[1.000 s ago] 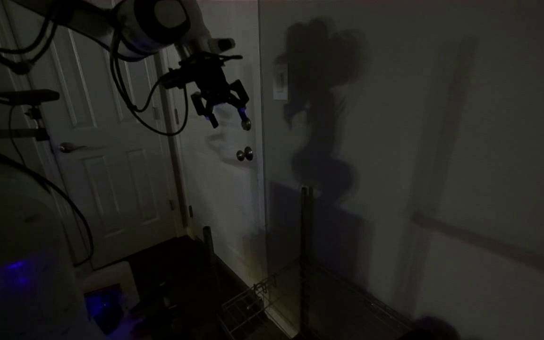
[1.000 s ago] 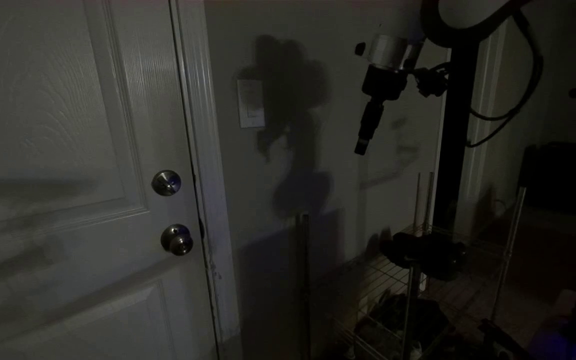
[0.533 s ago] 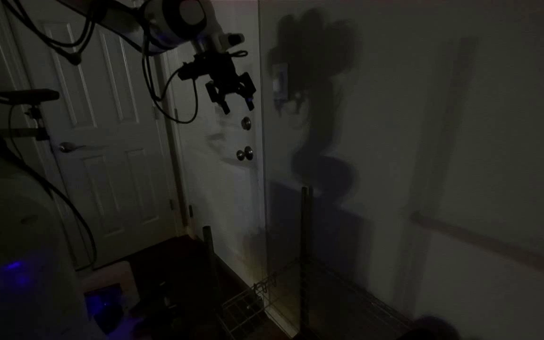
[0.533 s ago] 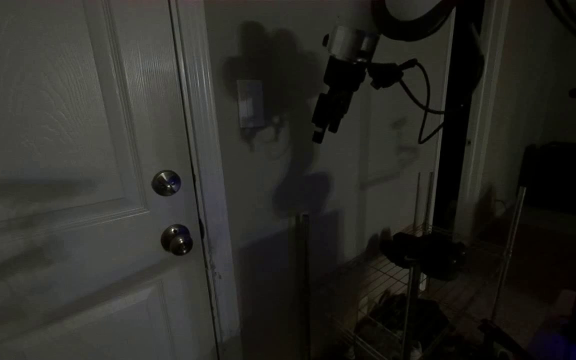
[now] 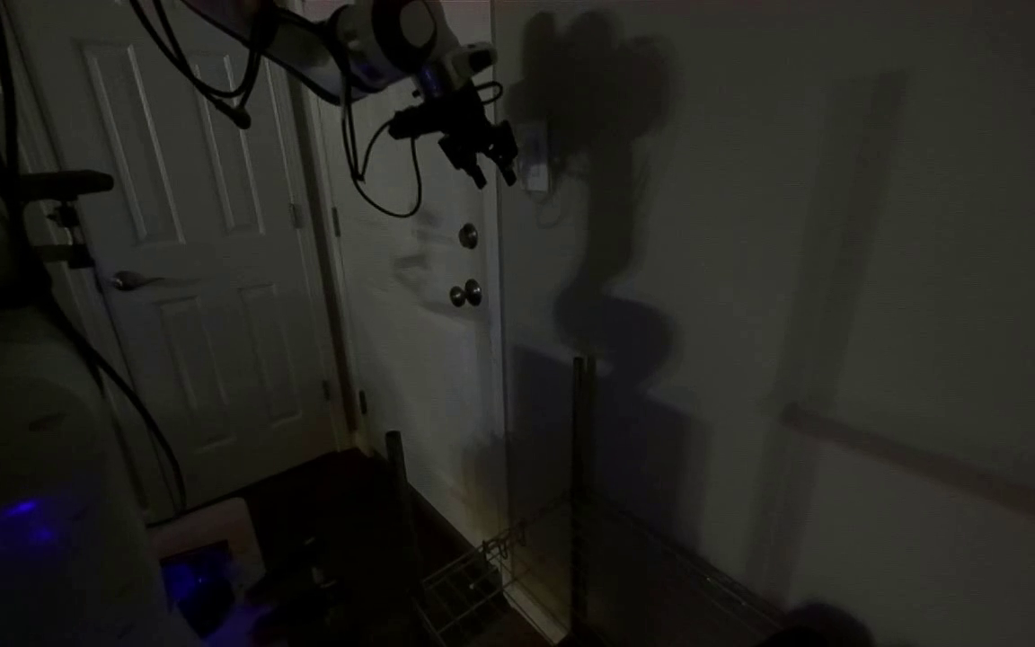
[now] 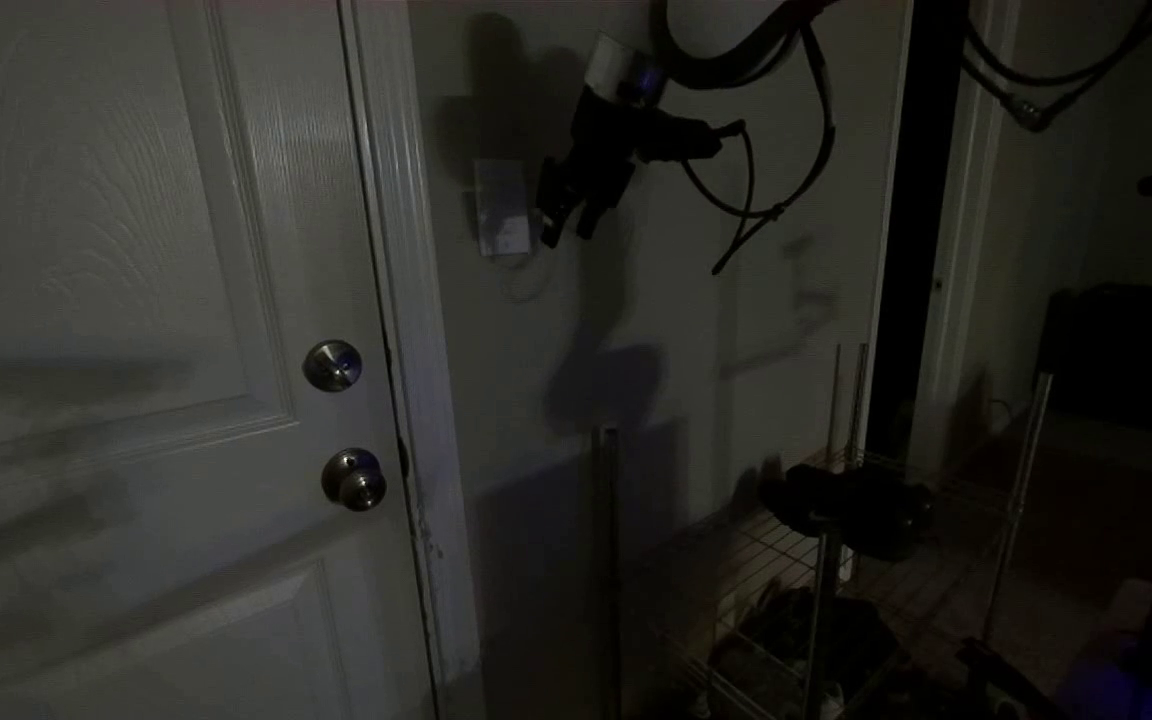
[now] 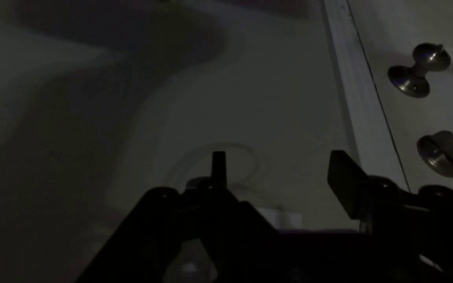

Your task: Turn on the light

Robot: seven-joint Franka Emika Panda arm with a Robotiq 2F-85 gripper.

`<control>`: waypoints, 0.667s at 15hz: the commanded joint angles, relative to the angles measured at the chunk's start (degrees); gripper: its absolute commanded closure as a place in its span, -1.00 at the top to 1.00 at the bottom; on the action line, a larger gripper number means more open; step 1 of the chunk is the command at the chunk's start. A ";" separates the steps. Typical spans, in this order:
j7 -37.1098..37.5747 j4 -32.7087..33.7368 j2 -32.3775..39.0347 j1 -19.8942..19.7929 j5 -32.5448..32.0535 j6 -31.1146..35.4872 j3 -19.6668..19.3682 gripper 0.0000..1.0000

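Observation:
The light switch is a small white upright plate (image 5: 535, 163) on the wall beside the door frame; it also shows in an exterior view (image 6: 502, 215). My gripper (image 5: 496, 181) points downward just beside the plate in both exterior views (image 6: 568, 238). Its fingers are apart with nothing between them. In the wrist view, the open fingers (image 7: 277, 157) frame bare wall, and a strip of the white plate (image 7: 291, 220) shows between them above the gripper body; the rest is hidden. I cannot tell whether the gripper touches the wall. No lamp is in view.
The room is dark. A white door carries a round knob (image 6: 354, 480) and a deadbolt (image 6: 333, 366), next to its frame (image 6: 416, 300). A wire rack (image 6: 766, 545) with dark items stands below the arm. The arm's shadow covers part of the wall.
My gripper has moved across and slightly up, toward the switch plate, and has tilted. It is now beside the plate. Its shadow on the wall has shifted too. The fingers have begun to close.

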 commanded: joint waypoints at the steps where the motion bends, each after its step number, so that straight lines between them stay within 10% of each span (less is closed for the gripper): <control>1: 3.14 3.13 2.84 -0.37 -2.80 4.32 0.07 -0.21; 7: 3.43 5.55 5.39 -0.11 -5.16 9.31 -0.79 -0.99; 10: 4.05 6.80 6.56 0.14 -6.76 10.11 -1.07 -1.00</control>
